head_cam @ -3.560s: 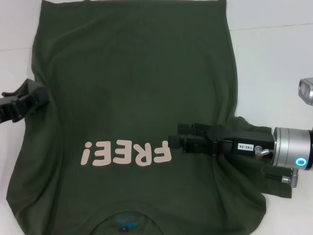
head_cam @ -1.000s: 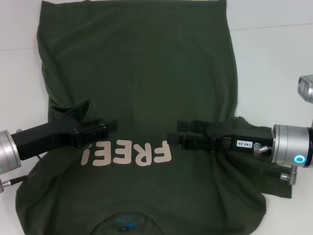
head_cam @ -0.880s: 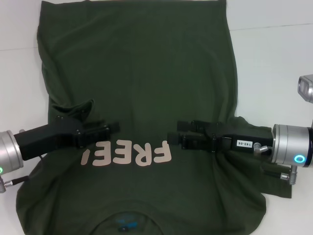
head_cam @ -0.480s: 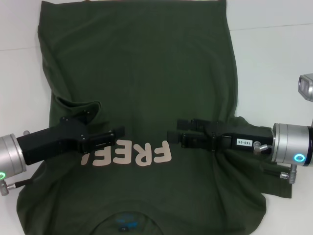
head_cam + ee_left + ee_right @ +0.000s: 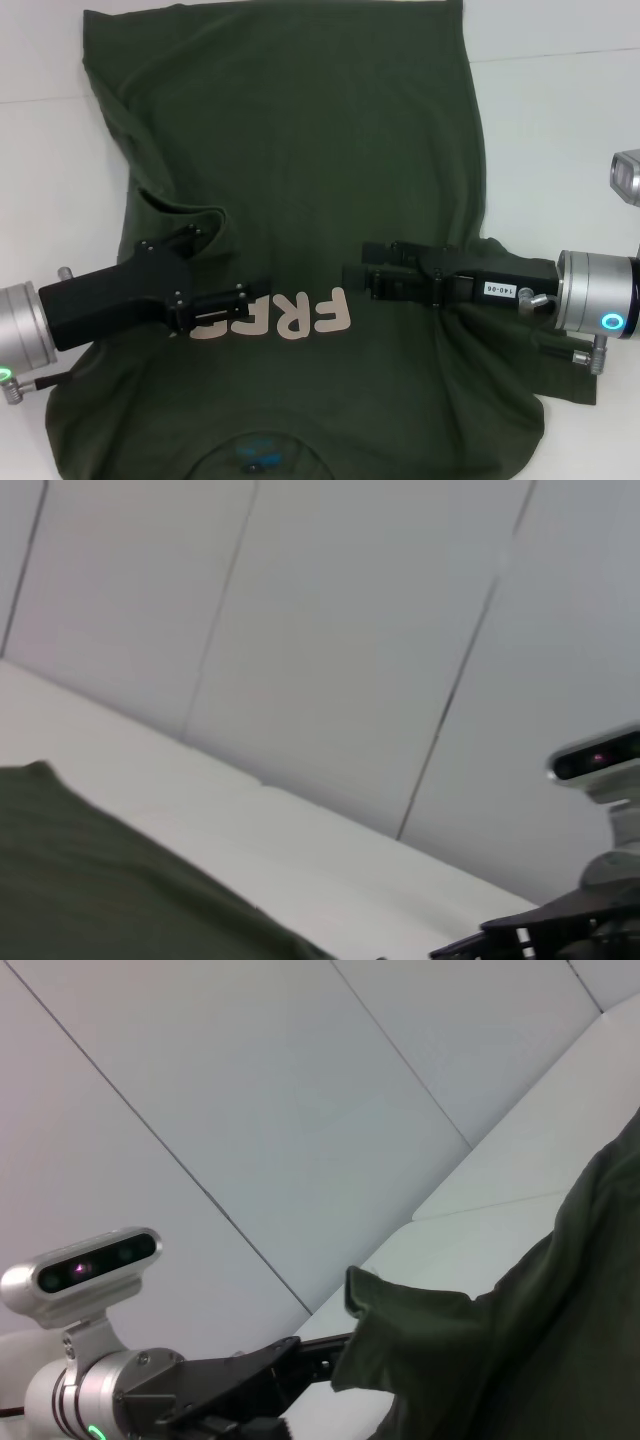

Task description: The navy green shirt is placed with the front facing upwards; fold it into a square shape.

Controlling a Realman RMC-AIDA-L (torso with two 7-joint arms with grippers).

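Left hand [image 5: 245, 298], open at the sleeve [image 5: 185, 225] of the shirt [image 5: 290, 150], should carry it flat across the lettering [image 5: 300, 315]; right hand [image 5: 362, 272], beside the lettering, grip indiscernible.

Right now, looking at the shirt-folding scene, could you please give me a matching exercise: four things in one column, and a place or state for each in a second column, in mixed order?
Column 1:
1. left gripper
2. right gripper
3. navy green shirt
4. blue neck label

Column 2:
A. lies spread on the white table, lettering facing up
B. at the shirt's edge nearest the robot
C. drags a fold of the shirt's left side inward, covering part of the pink lettering
D. rests beside the lettering's right end, over the right sleeve

Pairs: 1-C, 2-D, 3-A, 4-B
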